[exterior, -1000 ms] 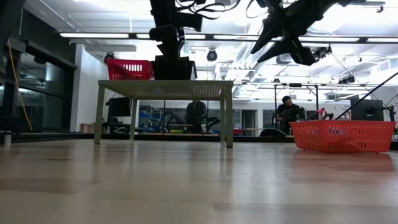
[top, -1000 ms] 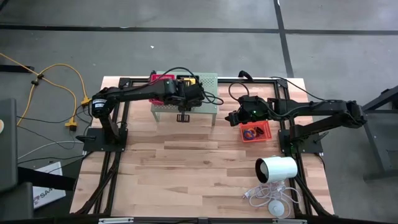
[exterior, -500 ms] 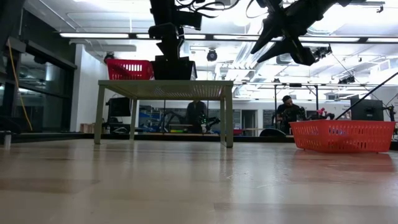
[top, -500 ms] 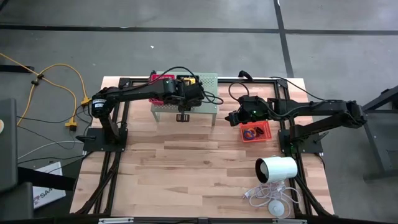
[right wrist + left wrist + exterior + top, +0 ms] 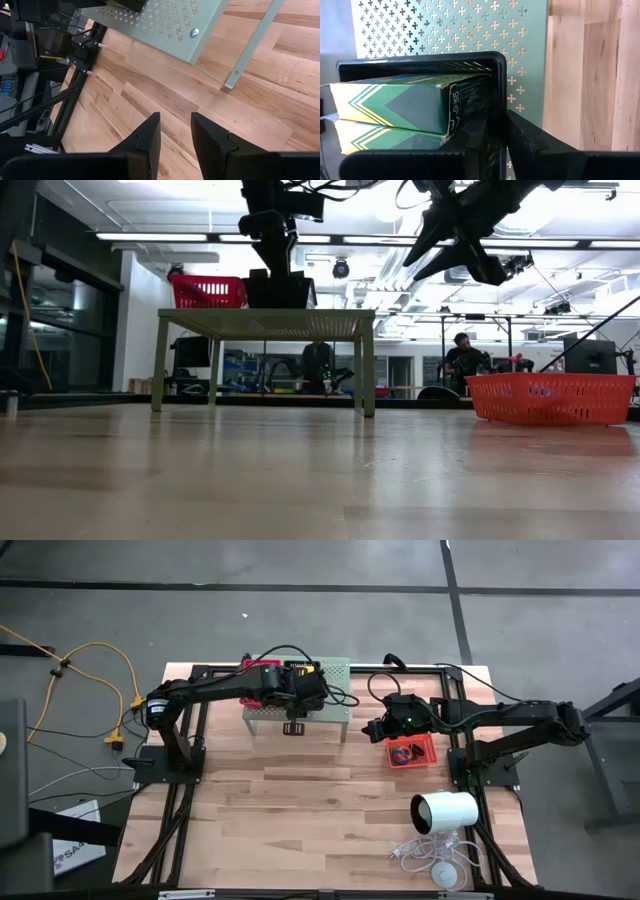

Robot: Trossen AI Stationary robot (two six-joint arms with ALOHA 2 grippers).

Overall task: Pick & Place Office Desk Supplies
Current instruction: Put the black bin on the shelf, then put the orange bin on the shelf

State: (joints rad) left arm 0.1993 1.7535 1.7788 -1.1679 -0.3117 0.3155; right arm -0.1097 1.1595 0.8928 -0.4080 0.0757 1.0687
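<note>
Black mesh tray [image 5: 420,65] holding 2 green-and-yellow boxes [image 5: 395,102] sits on the pale green stand [image 5: 330,675], left gripper [image 5: 497,135] jaws clenched on its rim; since 1 second ago that arm has barely lifted, so release looks close. Right gripper [image 5: 175,132] hovers empty, jaws released, beside the orange tray [image 5: 412,751] at the desk's right.

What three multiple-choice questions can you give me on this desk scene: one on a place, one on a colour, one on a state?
1. Where does the black tray stand? A floor; B green stand; C shelf.
2. What colour is the mesh tray on the table? A orange; B blue; C white.
3. The right claw is: A shut on a clip; B holding a ring; C open, empty.
B: low view shows it atop the stand. A: its mesh is orange. C: fingers apart, nothing between.
</note>
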